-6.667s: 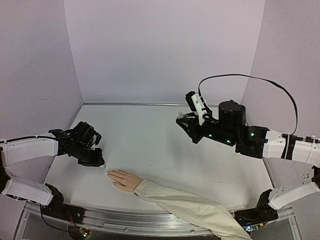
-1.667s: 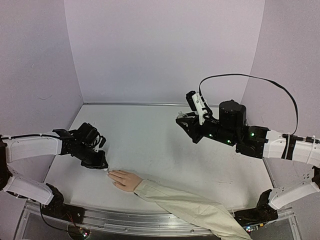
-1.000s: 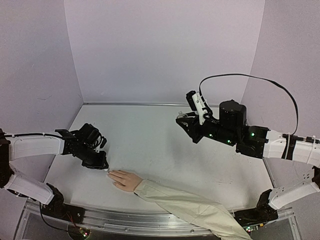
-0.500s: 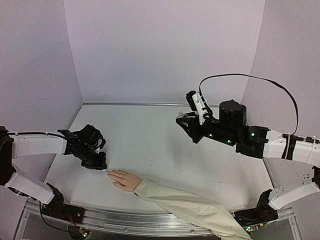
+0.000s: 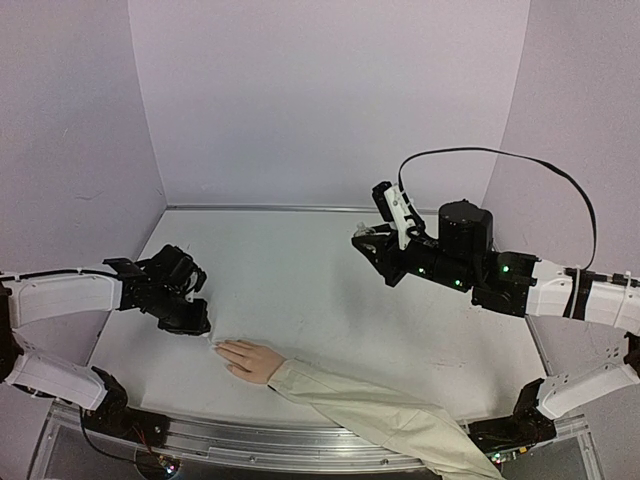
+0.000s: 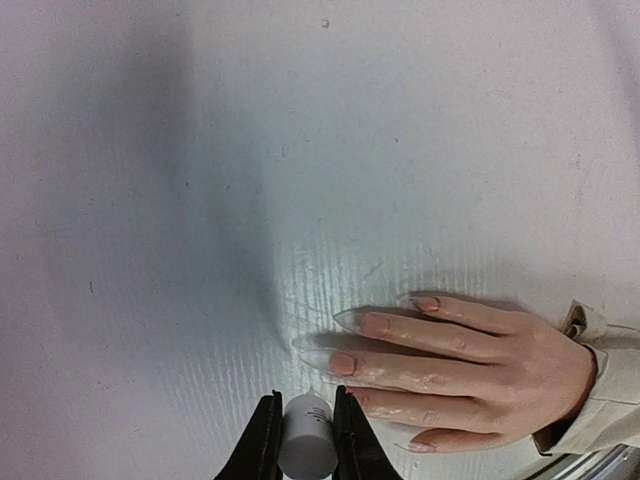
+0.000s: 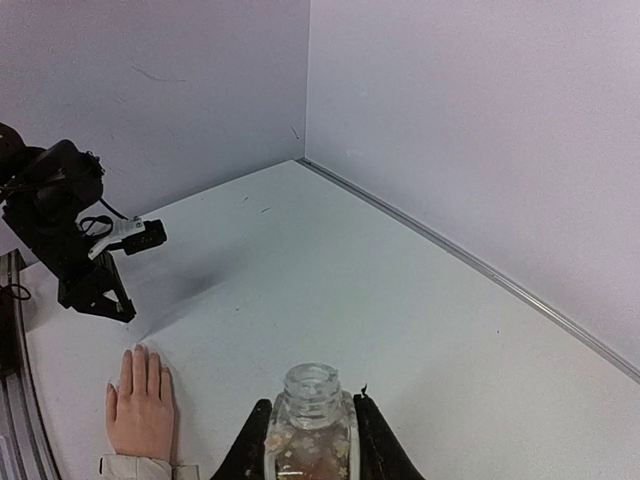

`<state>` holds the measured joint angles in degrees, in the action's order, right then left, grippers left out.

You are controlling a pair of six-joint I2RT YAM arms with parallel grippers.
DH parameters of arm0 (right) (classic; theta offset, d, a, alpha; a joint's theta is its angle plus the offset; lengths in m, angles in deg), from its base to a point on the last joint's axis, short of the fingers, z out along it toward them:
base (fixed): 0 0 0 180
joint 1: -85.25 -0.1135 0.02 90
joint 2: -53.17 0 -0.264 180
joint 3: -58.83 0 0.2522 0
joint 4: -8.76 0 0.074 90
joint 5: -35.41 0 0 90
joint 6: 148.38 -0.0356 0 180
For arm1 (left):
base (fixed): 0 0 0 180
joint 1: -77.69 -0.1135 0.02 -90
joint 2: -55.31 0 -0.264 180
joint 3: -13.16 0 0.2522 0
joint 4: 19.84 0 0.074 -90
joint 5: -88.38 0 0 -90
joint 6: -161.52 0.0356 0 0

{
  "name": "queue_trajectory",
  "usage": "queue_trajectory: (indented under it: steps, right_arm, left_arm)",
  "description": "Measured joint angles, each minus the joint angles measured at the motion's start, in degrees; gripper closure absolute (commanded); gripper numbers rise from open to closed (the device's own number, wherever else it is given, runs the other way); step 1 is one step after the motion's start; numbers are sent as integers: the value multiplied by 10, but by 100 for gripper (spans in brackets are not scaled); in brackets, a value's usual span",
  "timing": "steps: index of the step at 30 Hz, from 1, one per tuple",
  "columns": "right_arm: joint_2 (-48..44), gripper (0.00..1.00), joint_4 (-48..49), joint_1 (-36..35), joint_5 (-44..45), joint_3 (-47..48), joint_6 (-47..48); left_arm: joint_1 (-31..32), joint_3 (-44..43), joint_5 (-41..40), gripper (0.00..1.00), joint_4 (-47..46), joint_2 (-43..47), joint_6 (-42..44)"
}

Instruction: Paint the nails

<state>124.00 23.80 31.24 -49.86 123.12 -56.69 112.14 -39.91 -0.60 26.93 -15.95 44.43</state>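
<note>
top external: nails [image 5: 221,346] by near edge of table [image 5: 200,412], left gripper [image 5: 204,329] beside.

No readable text, labels or numbers anywhere. Faint grey marks on the white cap [image 6: 309,452] in the left gripper [image 6: 305,432], too small to read. Nothing legible on the glass bottle [image 7: 308,388] in the right gripper [image 7: 310,442].

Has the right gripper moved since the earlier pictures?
No. The right gripper keeps its place relative to the mannequin hand, shut on the bottle.
</note>
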Motion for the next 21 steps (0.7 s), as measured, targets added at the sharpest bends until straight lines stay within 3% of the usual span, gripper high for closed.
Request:
queue_trajectory:
  steps: [21]
  right_arm:
    - [0, 100, 3, 0, 0, 0, 0]
  left_arm:
    - [17, 0, 35, 100, -2, -8, -15]
